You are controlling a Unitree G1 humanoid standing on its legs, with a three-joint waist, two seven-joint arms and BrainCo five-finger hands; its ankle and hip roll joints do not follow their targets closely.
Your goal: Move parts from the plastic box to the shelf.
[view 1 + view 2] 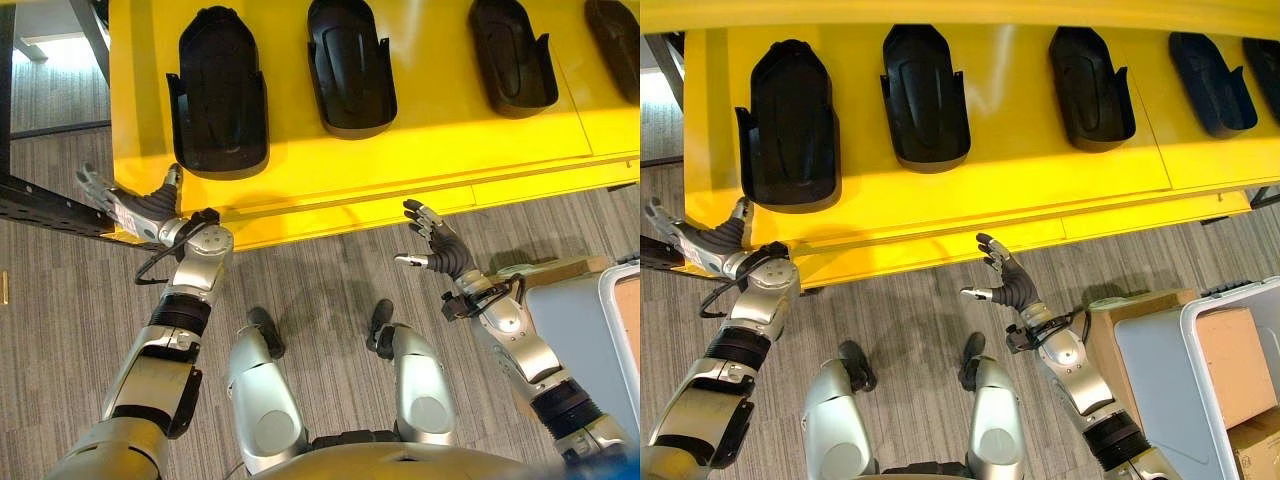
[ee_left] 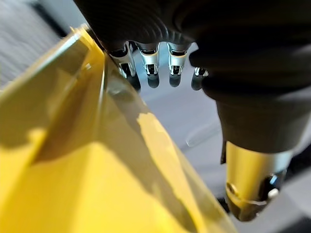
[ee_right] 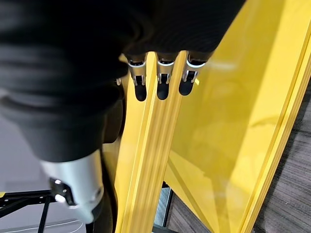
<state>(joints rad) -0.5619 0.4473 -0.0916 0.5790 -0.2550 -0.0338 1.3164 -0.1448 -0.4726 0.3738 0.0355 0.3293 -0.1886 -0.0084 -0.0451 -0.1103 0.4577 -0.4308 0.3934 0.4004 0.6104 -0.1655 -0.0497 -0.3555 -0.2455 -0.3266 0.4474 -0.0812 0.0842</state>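
Between transfers: both the left robot hand (image 1: 135,205) and right robot hand (image 1: 1008,283) hang wide and empty, the left at the shelf's corner and the right below the shelf (image 1: 420,150), so next the plastic box (image 1: 1160,375) beside the right robot hand needs reaching.

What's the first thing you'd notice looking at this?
The big yellow shelf across the top, with black parts lying in a row on it. The left hand spreads open at the shelf's corner and below it, over the grey floor, the right hand hangs open, empty.
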